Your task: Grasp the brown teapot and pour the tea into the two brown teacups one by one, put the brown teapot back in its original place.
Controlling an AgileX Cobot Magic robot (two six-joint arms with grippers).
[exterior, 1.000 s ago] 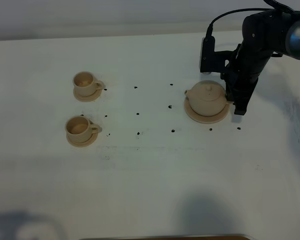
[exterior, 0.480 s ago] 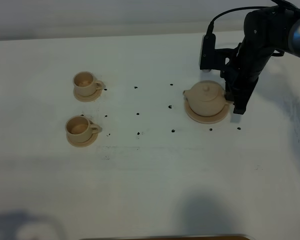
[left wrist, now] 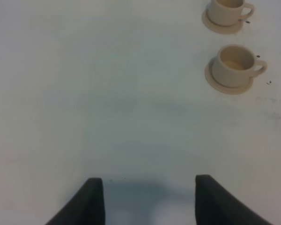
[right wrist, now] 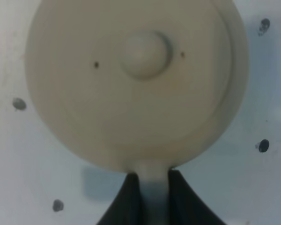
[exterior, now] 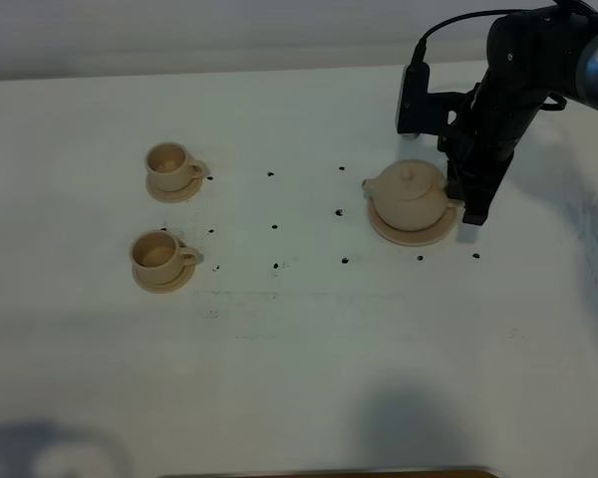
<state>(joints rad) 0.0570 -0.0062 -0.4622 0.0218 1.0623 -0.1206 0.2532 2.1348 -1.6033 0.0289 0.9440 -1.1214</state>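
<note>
The brown teapot point(exterior: 409, 194) sits over its wide saucer point(exterior: 414, 235) right of the table's middle, spout pointing left. My right gripper point(exterior: 466, 207) comes down from above at the pot's right side. It is shut on the loop handle point(right wrist: 153, 187), with the knobbed lid point(right wrist: 145, 54) filling the right wrist view. The two brown teacups point(exterior: 166, 160) point(exterior: 156, 254) stand on small saucers at the left, one behind the other, handles to the right. They also show in the left wrist view point(left wrist: 235, 65) point(left wrist: 227, 8). My left gripper point(left wrist: 149, 199) hangs open over bare table, holding nothing.
Small dark dots point(exterior: 275, 227) mark the white tabletop between cups and teapot. The right arm's black links and cable point(exterior: 518, 70) rise toward the back right. A dark edge point(exterior: 329, 474) runs along the front of the table.
The teapot has shifted slightly left and up with the right gripper clamped on its handle. The cups and the left gripper have not moved.
</note>
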